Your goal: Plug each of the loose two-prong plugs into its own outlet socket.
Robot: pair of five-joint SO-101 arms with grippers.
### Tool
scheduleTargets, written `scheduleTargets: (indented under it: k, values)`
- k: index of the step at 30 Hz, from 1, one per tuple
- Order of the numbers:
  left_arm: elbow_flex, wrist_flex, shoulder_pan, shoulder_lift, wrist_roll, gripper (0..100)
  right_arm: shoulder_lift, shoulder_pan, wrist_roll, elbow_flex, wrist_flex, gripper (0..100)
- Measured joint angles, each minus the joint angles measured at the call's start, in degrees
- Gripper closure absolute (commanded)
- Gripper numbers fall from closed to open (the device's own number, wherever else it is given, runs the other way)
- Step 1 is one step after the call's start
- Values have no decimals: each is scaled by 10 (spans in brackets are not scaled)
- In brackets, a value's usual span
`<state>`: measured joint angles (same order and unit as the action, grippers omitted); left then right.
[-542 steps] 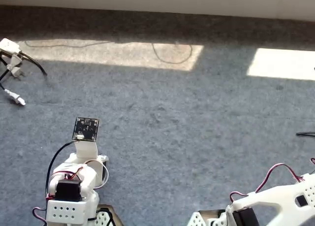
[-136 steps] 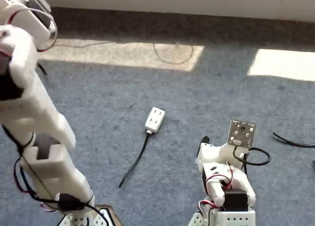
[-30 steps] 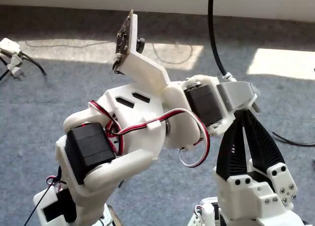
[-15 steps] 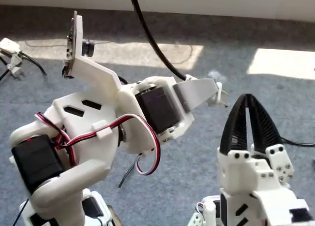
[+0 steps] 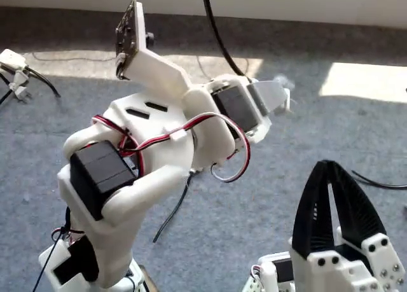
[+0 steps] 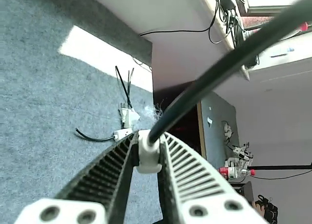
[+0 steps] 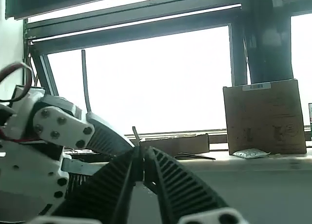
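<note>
My left gripper (image 6: pixel 148 158) is raised high above the carpet and shut on a white two-prong plug (image 6: pixel 147 147). The plug's black cable (image 6: pixel 219 70) runs up and away from it. In the high view this gripper (image 5: pixel 276 96) points to the right, with the cable (image 5: pixel 220 32) rising out of the picture. Two loose white plugs (image 6: pixel 125 116) lie on the carpet far below. My right gripper (image 5: pixel 331 172) stands upright at the front right, shut and empty. The left arm hides the outlet socket; only its black cord (image 5: pixel 172 214) shows.
More white plugs with black cords (image 5: pixel 15 72) lie at the far left of the grey carpet (image 5: pixel 356 133). A black cable (image 5: pixel 376 181) enters from the right edge. A wall runs along the back. The left arm's body (image 5: pixel 152 171) towers over the middle.
The left arm swung left and then back right, still holding the plug aloft. The right gripper sank lower and moved slightly right, staying shut.
</note>
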<state>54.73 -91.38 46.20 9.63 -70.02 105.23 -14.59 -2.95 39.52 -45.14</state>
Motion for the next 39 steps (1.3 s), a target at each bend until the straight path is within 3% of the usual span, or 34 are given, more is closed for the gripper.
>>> scheduleTargets:
  k: [6, 11, 15, 21, 26, 34, 39]
  values:
    - [0, 13, 26, -2, -1, 993, 0, -44, 0, 35, -16, 969]
    - [0, 13, 67, 0, 1, 993, 0, -48, 0, 146, 71, 969]
    - [-2, 10, 73, 25, 0, 993, -3, -37, 0, 196, 132, 969]
    - [-7, -61, 76, 46, 0, 993, -5, 6, 1, 203, 163, 969]
    - [-52, -47, 76, 52, 0, 993, -4, 12, 1, 202, 109, 969]
    - [-84, 63, 28, 50, -1, 993, -1, 64, 23, 173, 33, 969]
    - [-86, 103, 1, 50, -1, 993, -1, 47, 24, 156, -25, 969]
